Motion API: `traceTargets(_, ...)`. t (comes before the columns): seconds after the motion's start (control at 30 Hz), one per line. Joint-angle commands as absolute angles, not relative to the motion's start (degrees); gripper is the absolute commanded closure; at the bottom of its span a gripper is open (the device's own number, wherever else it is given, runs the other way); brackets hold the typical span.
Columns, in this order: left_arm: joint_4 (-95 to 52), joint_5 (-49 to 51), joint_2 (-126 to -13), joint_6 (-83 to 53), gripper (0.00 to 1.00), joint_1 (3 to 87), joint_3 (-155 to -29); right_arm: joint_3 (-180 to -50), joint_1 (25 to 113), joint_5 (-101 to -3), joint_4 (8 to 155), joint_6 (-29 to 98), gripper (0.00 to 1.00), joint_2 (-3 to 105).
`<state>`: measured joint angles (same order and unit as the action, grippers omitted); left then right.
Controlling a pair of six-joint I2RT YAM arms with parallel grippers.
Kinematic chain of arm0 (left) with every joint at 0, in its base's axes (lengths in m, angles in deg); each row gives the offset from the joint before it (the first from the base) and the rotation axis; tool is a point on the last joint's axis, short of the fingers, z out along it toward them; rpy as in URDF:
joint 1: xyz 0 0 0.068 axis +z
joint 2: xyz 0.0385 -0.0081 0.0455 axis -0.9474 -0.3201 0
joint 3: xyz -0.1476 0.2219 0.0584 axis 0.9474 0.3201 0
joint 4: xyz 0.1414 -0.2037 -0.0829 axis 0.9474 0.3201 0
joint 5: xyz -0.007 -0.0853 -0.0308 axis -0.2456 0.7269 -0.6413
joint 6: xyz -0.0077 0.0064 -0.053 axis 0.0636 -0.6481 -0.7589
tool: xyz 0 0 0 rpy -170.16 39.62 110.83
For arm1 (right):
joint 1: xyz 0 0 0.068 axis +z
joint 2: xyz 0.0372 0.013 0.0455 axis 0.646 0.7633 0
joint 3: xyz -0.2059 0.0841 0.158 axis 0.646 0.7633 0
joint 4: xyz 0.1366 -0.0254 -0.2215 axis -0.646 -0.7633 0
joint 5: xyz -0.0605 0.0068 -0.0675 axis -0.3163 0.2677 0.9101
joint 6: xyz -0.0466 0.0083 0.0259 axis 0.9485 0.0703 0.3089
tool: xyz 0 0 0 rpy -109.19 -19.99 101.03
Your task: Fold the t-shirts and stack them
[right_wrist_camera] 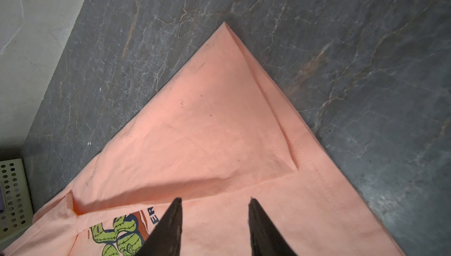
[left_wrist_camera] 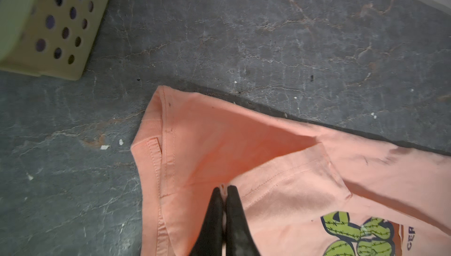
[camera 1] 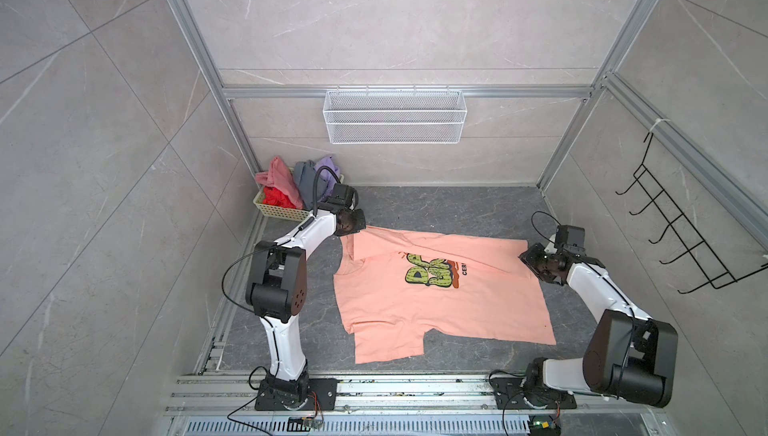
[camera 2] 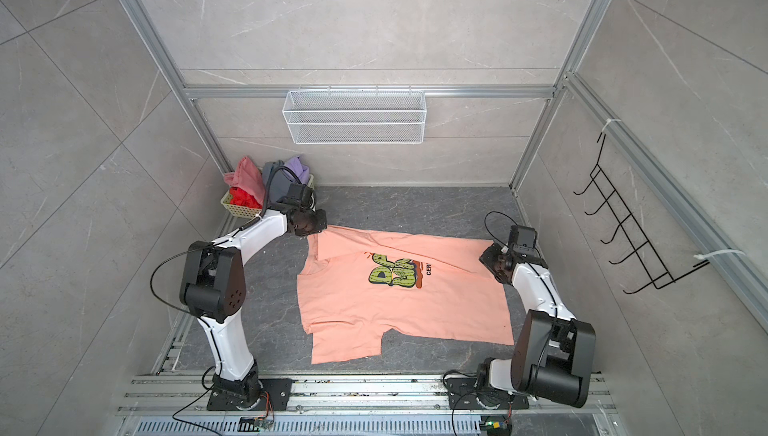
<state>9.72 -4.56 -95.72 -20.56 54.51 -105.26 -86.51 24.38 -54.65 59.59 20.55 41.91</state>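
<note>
A peach-orange t-shirt (camera 1: pixel 436 305) (camera 2: pixel 399 305) with a green-yellow chest graphic lies spread on the dark floor, its far edge folded over toward the graphic. My left gripper (camera 1: pixel 362 228) (left_wrist_camera: pixel 225 189) is shut on a pinch of that shirt's cloth at its far left corner, beside the collar. Over the shirt's far right corner my right gripper (camera 1: pixel 522 256) (right_wrist_camera: pixel 216 201) stands open, with nothing between its fingers. Pink (camera 1: pixel 278 178), red (camera 1: pixel 275 197), grey (camera 1: pixel 305 180) and lavender (camera 1: pixel 326 165) t-shirts sit bunched in a basket at the far left.
The pale yellow-green basket (camera 1: pixel 282 213) (left_wrist_camera: pixel 56 30) stands in the far left corner, close behind my left gripper. A white wire basket (camera 1: pixel 395 116) hangs on the back wall and a black hook rack (camera 1: pixel 685 230) on the right wall. Aluminium rails (camera 1: pixel 415 390) run along the front.
</note>
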Motion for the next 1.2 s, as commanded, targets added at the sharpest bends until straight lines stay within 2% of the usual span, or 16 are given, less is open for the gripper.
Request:
traceTargets(0.0, 15.3, -1.2, -88.2, -17.1, 1.0, 53.3, -102.7, -85.6, 24.7, -53.6, 58.8, 21.8, 0.54, 41.3)
traceTargets(0.37, 25.6, -5.2, -67.7, -26.8, 0.99, 45.4, -80.1, -86.5, 24.6, -52.2, 56.2, 24.9, 0.55, 41.7)
traceTargets(0.4, 26.5, -7.4, -65.9, -28.0, 0.86, 45.0, -78.5, -86.7, 24.7, -52.0, 55.9, 25.3, 0.55, 41.7)
traceTargets(0.47, 27.8, -11.3, -63.8, -29.8, 0.52, 44.9, -76.7, -87.0, 24.7, -51.9, 55.7, 25.8, 0.55, 41.8)
traceTargets(0.5, 27.8, -13.0, -63.1, -30.1, 0.45, 44.9, -76.8, -87.1, 24.7, -52.0, 55.7, 25.8, 0.55, 41.9)
traceTargets(0.67, 23.3, -11.5, -67.3, -28.4, 0.42, 44.9, -83.5, -88.0, 24.7, -53.5, 56.1, 25.2, 0.55, 42.5)
traceTargets(0.83, 19.2, -4.5, -79.8, -27.7, 0.43, 42.6, -93.4, -89.2, 24.7, -53.9, 54.3, 24.7, 0.53, 45.0)
traceTargets(1.0, 19.3, -2.1, -92.9, -28.1, 0.47, 39.1, -103.2, -87.8, 24.6, -52.4, 54.6, 23.0, 0.51, 46.6)
traceTargets(1.17, 17.6, -0.3, -101.2, -30.5, 0.47, 37.6, -108.2, -89.1, 23.8, -50.8, 51.7, 20.9, 0.46, 48.7)
